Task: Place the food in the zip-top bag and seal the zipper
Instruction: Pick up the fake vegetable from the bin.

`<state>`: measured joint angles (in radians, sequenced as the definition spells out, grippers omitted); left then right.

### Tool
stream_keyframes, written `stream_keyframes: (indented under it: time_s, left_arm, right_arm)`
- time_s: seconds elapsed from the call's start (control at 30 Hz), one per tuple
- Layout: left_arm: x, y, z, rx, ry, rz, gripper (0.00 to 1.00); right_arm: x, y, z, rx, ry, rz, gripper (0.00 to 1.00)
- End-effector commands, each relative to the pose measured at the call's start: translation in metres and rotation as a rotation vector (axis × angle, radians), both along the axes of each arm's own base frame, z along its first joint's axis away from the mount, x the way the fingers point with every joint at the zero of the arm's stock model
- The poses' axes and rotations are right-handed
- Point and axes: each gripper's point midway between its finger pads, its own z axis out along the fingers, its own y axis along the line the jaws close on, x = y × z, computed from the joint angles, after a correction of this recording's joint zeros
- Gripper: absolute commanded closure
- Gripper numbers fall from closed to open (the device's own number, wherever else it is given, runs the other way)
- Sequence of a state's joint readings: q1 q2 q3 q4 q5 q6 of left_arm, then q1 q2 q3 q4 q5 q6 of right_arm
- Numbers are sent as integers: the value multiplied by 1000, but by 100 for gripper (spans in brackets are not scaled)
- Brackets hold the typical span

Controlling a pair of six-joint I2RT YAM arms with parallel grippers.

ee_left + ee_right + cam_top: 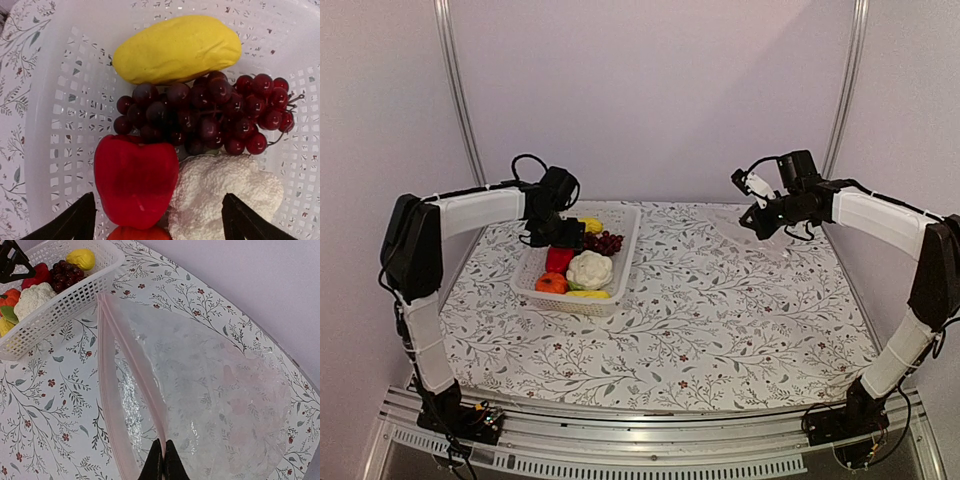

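The zip-top bag [215,390] is held up by my right gripper over the far right part of the table. It is clear and crinkly, and the floral print is showing through its glossy skin. Its zipper [134,365] — a thin, straight, pinkish-white strip — is running from just beside the basket's corner down to my right gripper [163,460]. That gripper's fingers are pressing tight together on the strip. The bag's two lips are parting in a narrow wedge.

The food is all sitting in the white slotted basket [60,125], on the far left part of the table, none of it in the bag. A smooth yellow lemon [175,47] is touching the glossy dark red grapes [210,117]. Below them a shiny red pepper [135,180] is leaning against the bumpy white cauliflower [225,195], and an orange pumpkin [137,234] is peeking out at the pepper's base. My left gripper [160,220] is hovering over the pepper and cauliflower — fingers spread wide, gripping nothing. The patterned tablecloth [720,310] is covering the table under everything.
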<state>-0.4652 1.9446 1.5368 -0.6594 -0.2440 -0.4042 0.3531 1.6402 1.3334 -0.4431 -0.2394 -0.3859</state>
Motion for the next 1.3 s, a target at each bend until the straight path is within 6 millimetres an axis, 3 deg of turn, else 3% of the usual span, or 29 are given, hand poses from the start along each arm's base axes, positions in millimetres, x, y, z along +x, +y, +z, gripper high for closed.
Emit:
stream_keyframes:
  time_s: [0.0, 0.3, 0.73, 1.0, 1.27]
  left_arm:
    - [8, 10, -15, 95, 32, 15, 12]
    - [17, 21, -29, 187, 36, 43, 11]
    - [23, 20, -45, 197, 61, 37, 18]
    - [21, 23, -55, 221, 86, 32, 16]
    - [24, 26, -63, 220, 99, 35, 26]
  right_arm:
    - [-3, 2, -2, 5, 4, 15, 100]
    - [-4, 3, -5, 7, 12, 18, 100]
    - [-5, 4, -11, 8, 28, 24, 100]
    - [-5, 5, -14, 9, 36, 24, 100]
    - [-6, 6, -15, 9, 41, 27, 100]
